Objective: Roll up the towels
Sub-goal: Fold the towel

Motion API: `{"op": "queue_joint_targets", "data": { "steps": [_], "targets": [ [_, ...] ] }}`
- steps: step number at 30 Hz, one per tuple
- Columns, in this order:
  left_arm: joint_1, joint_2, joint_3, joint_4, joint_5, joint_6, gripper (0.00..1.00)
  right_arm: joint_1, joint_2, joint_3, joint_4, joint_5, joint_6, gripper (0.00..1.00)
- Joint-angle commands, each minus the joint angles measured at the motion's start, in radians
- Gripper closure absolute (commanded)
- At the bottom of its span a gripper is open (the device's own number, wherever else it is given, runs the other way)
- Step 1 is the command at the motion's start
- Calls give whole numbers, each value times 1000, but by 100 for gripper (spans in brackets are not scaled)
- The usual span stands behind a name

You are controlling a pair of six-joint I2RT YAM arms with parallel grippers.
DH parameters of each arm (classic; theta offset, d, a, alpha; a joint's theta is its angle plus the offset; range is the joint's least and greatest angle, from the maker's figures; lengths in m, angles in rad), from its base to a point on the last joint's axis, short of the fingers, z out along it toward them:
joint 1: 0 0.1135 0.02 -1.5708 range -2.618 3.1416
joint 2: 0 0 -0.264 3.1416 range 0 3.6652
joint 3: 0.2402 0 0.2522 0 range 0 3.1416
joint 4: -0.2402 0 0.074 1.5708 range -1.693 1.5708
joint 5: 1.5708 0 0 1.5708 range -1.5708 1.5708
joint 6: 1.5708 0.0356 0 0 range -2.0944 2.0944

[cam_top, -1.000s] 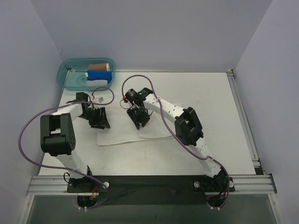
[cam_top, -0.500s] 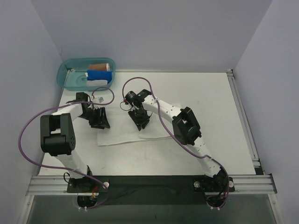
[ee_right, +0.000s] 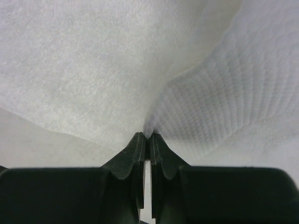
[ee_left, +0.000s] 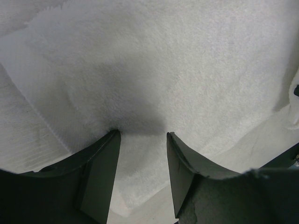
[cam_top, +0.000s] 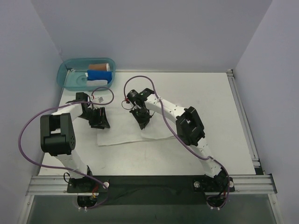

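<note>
Pinching white towel (cam_top: 122, 134) | right pincer (ee_right: 145, 136) clamped | left pincer (ee_left: 141, 134) spread

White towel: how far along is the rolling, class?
Done: nothing is rolled yet; the white towel lies mostly flat. In hand: the right tool is shut on a pinched fold, and the left tool is open over the cloth. Left: the whole roll.

Both arms reach forward. The left claw (ee_left: 143, 134) points down, fingers spread; the right claw (ee_right: 145, 136) fingers pinch the towel (ee_right: 84, 60).
</note>
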Motion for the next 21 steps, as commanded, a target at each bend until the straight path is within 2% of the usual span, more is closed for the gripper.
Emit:
{"op": "queue_joint_targets", "data": {
  "steps": [1, 7, 14, 15, 16, 19, 21],
  "targets": [
    [5, 20, 3, 27, -27, 6, 45, 6, -107, -22, -46, -25, -7, 100],
    [7, 28, 3, 27, -22, 6, 45, 26, -70, -20, -45, -40, -2, 100],
    [13, 8, 7, 24, -11, 7, 44, 24, 25, 71, -45, -60, 4, 100],
    [30, -1, 8, 21, 22, 9, 44, 20, 33, 81, -49, -95, 2, 96],
    [37, -14, 11, 20, 42, 12, 43, 18, 28, 82, -49, -103, -5, 80],
    [71, -80, 23, 4, 88, 26, 43, -10, -22, 82, -51, -149, -28, 60],
    [73, -129, 33, -14, 87, 42, 43, -61, -63, 69, -49, -193, -53, 58]
  ]
}}
